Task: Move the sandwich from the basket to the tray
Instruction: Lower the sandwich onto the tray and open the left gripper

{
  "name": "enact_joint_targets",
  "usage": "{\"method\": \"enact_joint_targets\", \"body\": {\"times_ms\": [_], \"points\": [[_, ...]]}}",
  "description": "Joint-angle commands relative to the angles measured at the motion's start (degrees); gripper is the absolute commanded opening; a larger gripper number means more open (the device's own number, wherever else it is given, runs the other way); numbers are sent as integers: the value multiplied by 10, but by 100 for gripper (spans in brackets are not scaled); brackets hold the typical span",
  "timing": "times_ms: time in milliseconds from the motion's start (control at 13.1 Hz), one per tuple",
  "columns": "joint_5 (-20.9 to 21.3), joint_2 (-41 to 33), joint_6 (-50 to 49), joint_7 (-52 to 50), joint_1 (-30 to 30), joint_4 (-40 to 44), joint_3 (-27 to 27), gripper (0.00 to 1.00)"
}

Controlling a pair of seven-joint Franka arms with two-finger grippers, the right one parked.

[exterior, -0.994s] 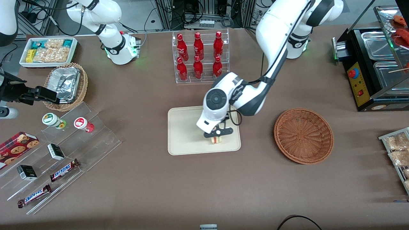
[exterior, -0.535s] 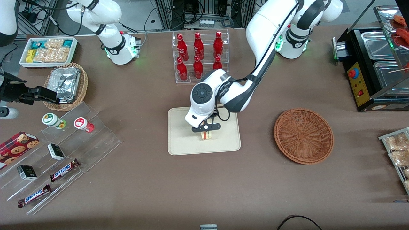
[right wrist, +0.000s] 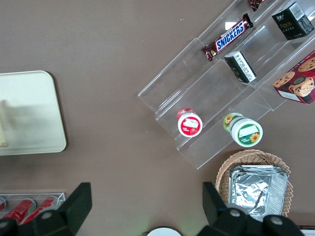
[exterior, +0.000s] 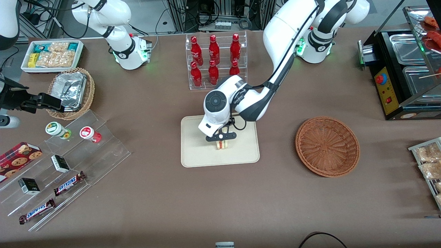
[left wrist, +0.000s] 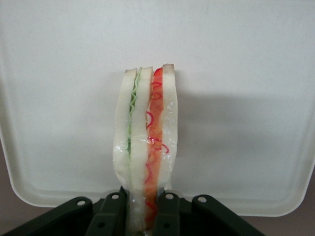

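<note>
Sandwich point(left wrist: 145, 147) bread is sitting squeezed between the two fingers point(left wrist: 167, 216) of the claw point(exterior: 221, 137), which is gripping it by one end, just above the middle of the tray point(exterior: 193, 155). It is standing on its edge, wrapped in thin shiny film. It is looking light and squishy, so a soft pinch on the flat bread sides is probably working best. The basket point(exterior: 327, 146) is sitting empty on the bench point(exterior: 220, 199), toward the working arm's end.
</note>
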Motion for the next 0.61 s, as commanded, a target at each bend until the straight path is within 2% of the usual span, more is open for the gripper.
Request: {"method": "enact_joint_targets", "body": {"times_ms": [0, 535], "points": [[2, -1, -4, -8, -17, -5, 9, 0], [3, 3, 15, -32, -15, -6, 12, 0]]}}
